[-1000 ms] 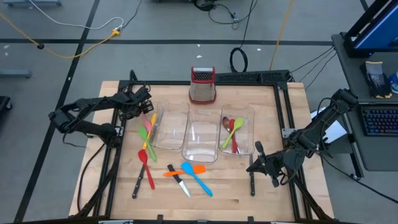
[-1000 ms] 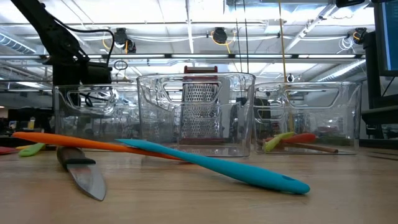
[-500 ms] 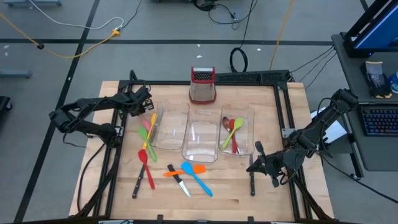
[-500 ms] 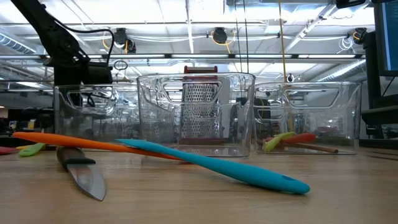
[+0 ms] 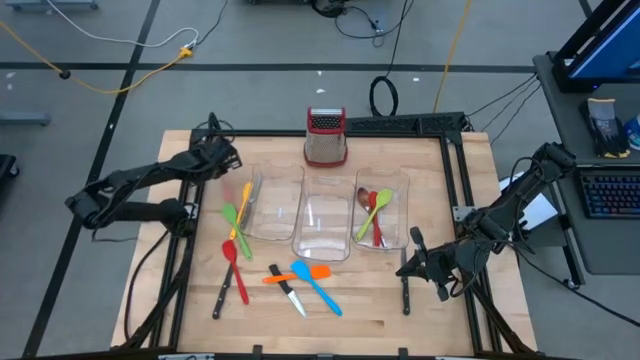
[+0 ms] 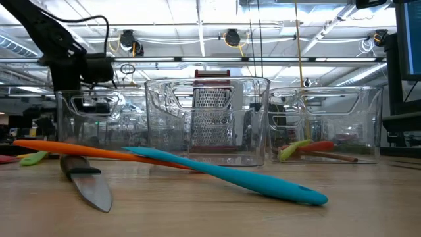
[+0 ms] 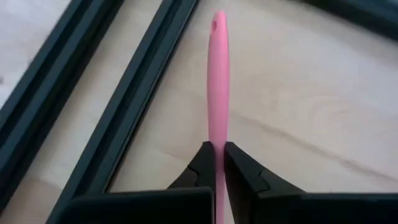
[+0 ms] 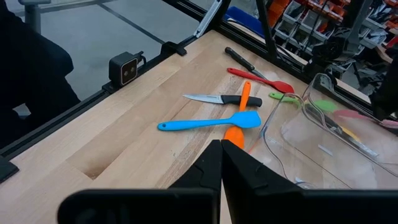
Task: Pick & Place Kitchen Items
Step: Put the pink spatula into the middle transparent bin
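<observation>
— Three knives and several spoons lie at the near part of the counter: a blue spatula crossing an orange spatula, a black-handled knife touching them, a red spoon and a second knife to the left, a third to the right.

— And the right claw?

— Fingers pressed together, holding nothing, well above the near right of the counter.

— Farther back?

— Three clear bins in a row. The rightmost holds a green spoon, a red spoon and a brown one. A green spatula and a yellow utensil rest by the leftmost bin.

— The left claw?

— Clamped on a pink spoon, above the counter's far left. Behind the bins stands a grater.
</observation>
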Controlling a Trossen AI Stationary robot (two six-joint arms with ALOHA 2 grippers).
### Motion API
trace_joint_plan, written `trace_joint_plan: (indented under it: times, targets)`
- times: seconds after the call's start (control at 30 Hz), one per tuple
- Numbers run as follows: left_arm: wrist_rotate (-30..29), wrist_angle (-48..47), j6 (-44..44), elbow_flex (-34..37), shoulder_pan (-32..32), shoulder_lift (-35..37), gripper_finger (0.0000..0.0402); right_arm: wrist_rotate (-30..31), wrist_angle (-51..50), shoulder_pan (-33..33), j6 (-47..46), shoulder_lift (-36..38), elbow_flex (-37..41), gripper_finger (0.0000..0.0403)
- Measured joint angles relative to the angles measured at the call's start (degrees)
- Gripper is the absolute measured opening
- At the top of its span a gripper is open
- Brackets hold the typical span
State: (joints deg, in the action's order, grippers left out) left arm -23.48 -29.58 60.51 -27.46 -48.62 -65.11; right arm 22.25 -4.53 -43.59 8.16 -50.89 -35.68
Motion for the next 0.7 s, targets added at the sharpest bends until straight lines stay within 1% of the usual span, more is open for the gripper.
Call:
trace_joint_plan:
  times: [0.27,0.4,0.57,0.7]
  targets:
    - [0.08,-0.26,-2.38,-0.15,0.41,9.24,0.0006,0.07,0.03,-0.02,0.09,0.0,0.0,0.0]
    - [0.39,-0.54,-3.83,-0.18,0.91,12.73,0.0003,0.09,0.02,0.0,0.16,0.0,0.0,0.0]
    - [1.82,0.22,-6.02,-0.21,1.97,16.0,0.0003,0.13,0.02,-0.01,0.13,0.0,0.0,0.0]
    - [4.01,3.43,-8.27,-0.22,3.32,19.64,0.0002,0.14,0.02,0.0,0.16,0.0,0.0,0.0]
